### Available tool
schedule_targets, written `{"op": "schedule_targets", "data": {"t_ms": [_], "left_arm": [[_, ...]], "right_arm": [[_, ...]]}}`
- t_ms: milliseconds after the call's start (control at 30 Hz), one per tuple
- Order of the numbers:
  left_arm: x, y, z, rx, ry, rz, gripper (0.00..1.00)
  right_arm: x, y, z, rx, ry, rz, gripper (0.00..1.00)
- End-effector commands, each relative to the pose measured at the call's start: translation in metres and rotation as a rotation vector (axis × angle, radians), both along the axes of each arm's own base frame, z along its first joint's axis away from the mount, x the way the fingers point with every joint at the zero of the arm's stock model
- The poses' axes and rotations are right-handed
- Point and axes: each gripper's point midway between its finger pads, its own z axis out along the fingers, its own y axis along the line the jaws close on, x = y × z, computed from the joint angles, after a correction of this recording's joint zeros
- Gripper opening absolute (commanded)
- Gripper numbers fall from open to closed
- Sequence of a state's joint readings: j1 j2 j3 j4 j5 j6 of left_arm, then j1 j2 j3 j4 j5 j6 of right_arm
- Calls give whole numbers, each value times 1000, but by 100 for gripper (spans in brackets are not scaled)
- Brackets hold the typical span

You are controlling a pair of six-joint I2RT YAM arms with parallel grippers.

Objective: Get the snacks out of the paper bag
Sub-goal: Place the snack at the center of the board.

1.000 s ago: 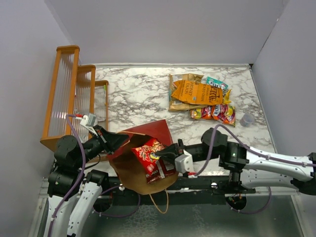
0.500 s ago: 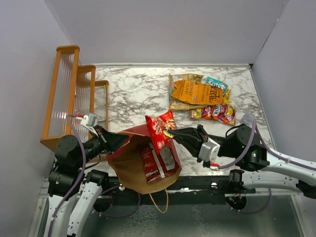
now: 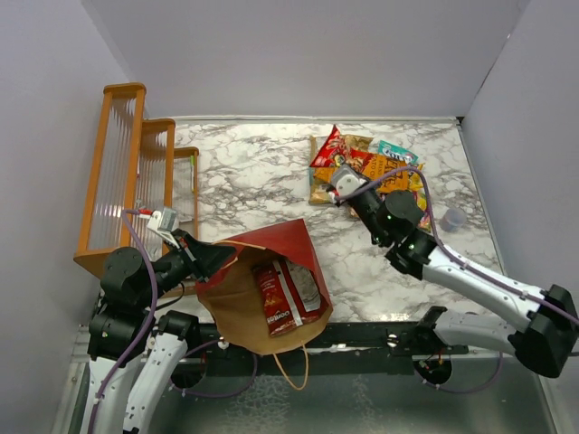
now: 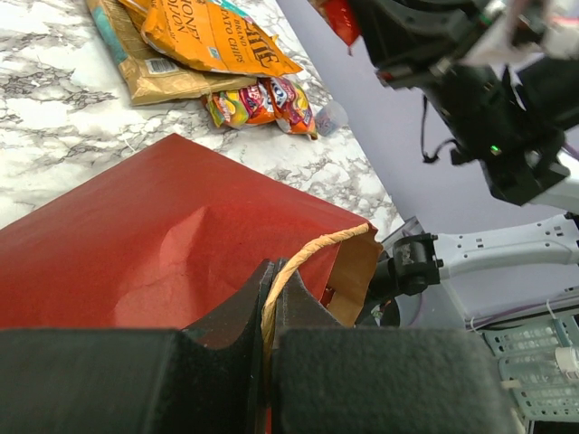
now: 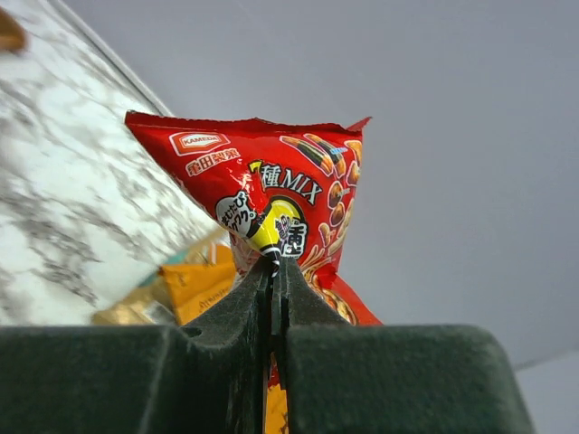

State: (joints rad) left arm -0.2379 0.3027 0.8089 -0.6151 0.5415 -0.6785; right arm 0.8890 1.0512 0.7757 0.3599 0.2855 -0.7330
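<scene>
Right gripper (image 5: 276,271) is clenched on the middle of a red snack packet (image 5: 271,181) (Japanese print, "MIX" on the front) and holds it upright in the air. From the top camera it's in the upper middle-right of the frame, right over the snack pile. That pile is the orange chip bag (image 4: 213,36), candy packs (image 4: 262,101) and teal pouch (image 3: 396,151), all lying on the marble table (image 3: 244,172). Left gripper (image 4: 269,282) is pinched tight on the tan handle (image 4: 312,253) at the rim of the paper bag (image 3: 280,237), lower left of the frame, with the bag's mouth gaping open. Another dark red packet (image 3: 276,297) lies inside the bag. The orange wooden rack (image 3: 122,163) stands at the far left.
</scene>
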Motion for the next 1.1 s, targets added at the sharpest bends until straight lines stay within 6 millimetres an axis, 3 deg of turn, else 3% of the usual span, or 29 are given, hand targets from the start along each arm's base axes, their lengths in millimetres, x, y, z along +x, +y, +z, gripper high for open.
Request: {"op": "schedule_targets", "data": {"t_ms": [0,233,400,567,733,900,1067], "left_arm": [[-3,3,9,-4,-31,20,0],[-5,4,11,3,-33,21,0],[-4,5,12,12,-35,21,0],[-1,4,12,13,-36,16,0],[0,3,11,14,-36,13,0],[-1,2,12,10,-34,7,0],[-2,3,12,12,-35,11,0]], "right_arm": [[54,-21,-24,122,69,-106,4],[137,-61,-97,145,245,-262,4],[176,-84,-136,148,334,-320,3],[192,-92,-180,143,434,-324,4],[186,-89,-230,118,549,-314,9],[173,-89,-238,146,577,-301,32],[156,-87,-191,197,519,-246,53]]}}
